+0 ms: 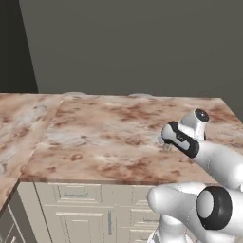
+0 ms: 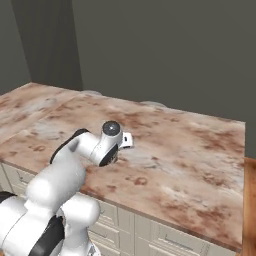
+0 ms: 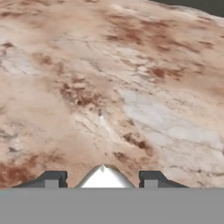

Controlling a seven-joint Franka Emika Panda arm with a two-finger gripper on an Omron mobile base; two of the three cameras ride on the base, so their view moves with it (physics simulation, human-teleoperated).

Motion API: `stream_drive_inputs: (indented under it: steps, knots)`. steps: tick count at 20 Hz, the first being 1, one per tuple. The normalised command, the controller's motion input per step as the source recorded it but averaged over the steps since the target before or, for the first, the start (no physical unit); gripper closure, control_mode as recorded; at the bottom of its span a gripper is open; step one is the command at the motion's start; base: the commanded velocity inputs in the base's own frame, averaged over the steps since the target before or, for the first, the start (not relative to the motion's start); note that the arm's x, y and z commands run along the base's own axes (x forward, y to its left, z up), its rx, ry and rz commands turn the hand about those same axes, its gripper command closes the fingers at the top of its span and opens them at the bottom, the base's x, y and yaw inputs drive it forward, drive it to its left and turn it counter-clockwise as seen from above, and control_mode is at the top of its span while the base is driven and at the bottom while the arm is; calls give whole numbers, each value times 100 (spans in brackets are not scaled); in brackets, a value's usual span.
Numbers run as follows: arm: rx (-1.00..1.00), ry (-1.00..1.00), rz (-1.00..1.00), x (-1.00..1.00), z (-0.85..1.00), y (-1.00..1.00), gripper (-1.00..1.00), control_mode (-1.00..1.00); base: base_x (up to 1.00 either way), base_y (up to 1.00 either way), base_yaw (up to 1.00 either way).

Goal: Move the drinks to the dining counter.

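The dining counter (image 1: 109,137), a broad slab of beige stone with reddish-brown veins, takes up most of both base views, with cream panelled drawers (image 1: 78,193) under its near edge and a plain grey wall (image 1: 133,42) behind its far edge. A second run of the same stone (image 1: 19,123) meets it at the left. The white arm (image 2: 75,165) reaches out low over the near part of the top, its wrist bent downward, and its own body partly hides the gripper from both base cameras. In the hand view the gripper (image 3: 101,178) points down at the stone, its two dark fingertips (image 3: 52,178) set apart with a white peaked object (image 3: 103,177) between them, cut off at the bottom so that what it is cannot be made out; whether the fingers press on it cannot be told either. Two faint pale rounded shapes (image 1: 141,95) show at the far edge of the counter, too blurred to identify
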Motion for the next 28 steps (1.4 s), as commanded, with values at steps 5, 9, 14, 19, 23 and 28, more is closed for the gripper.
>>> stream_drive_inputs:
  steps: [5, 9, 14, 19, 23, 28]
  knots:
    - [0, 0, 0, 37, -27, 0, 100, -100, 0, 0, 0]
    - [0, 0, 0, 34, -32, 0, 100, -100, 0, 0, 0]
    - [0, 0, 0, 31, -34, 0, 100, -100, 0, 0, 0]
    - [0, 0, 0, 30, -33, 0, 100, -100, 0, 0, 0]
    - [0, 0, 0, 31, -30, 0, 100, -100, 0, 0, 0]
    - [0, 0, 0, 26, -29, 0, 100, -100, 0, 0, 0]
